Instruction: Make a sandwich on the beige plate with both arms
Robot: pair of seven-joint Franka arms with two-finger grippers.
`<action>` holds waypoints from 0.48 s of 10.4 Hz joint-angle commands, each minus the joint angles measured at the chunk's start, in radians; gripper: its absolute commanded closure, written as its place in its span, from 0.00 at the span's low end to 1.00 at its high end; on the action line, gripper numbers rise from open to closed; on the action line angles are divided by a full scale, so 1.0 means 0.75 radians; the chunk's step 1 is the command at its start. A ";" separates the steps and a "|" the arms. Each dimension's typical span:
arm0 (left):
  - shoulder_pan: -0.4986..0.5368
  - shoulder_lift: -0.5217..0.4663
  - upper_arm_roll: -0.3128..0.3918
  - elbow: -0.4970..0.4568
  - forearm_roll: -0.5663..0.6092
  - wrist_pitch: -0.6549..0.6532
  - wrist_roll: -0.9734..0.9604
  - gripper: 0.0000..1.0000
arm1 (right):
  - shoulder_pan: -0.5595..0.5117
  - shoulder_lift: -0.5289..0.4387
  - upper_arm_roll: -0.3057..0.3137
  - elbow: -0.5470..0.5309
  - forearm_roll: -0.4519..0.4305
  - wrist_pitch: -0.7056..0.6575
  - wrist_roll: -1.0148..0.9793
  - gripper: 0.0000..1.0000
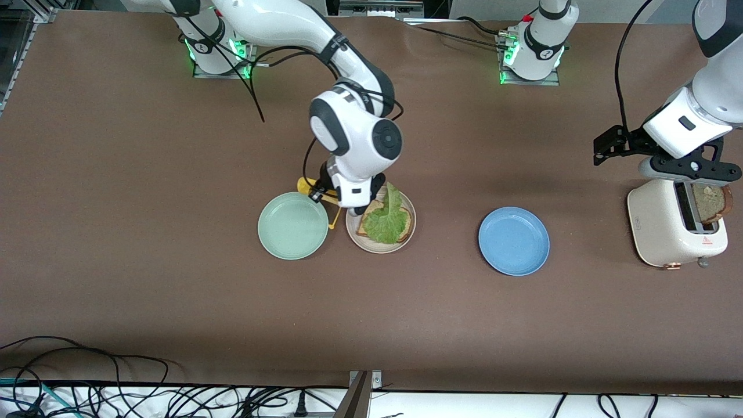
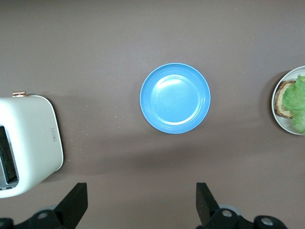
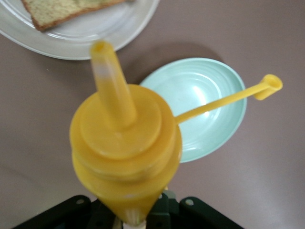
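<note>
On the beige plate (image 1: 371, 248) lies one brown bread slice (image 1: 408, 224) with a green lettuce leaf (image 1: 390, 219) on top. My right gripper (image 1: 325, 194) hangs over the gap between this plate and the mint-green plate (image 1: 293, 226), shut on a yellow squeeze bottle (image 3: 124, 143). The bottle's nozzle (image 3: 108, 78) is uncapped and points toward the beige plate (image 3: 86, 40) and the bread slice (image 3: 52, 10); its cap (image 3: 271, 86) dangles on a tether. My left gripper (image 2: 142, 191) waits open and holds nothing above the toaster (image 1: 667, 226), where a second bread slice (image 1: 713, 203) stands in a slot.
A blue plate (image 1: 514, 240) sits between the beige plate and the toaster, toward the left arm's end. The left wrist view shows the blue plate (image 2: 175, 98), the toaster (image 2: 28, 138) and part of the beige plate (image 2: 279, 119). Cables run along the table's front edge.
</note>
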 commanded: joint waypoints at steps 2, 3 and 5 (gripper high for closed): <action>-0.005 0.002 0.000 0.023 0.020 -0.029 -0.013 0.00 | -0.213 -0.297 0.025 -0.252 0.177 0.067 -0.163 0.98; -0.005 0.002 0.000 0.023 0.020 -0.029 -0.013 0.00 | -0.280 -0.355 0.043 -0.308 0.208 0.102 -0.188 0.97; -0.005 0.002 0.000 0.023 0.020 -0.029 -0.011 0.00 | -0.385 -0.476 0.064 -0.444 0.223 0.182 -0.276 0.97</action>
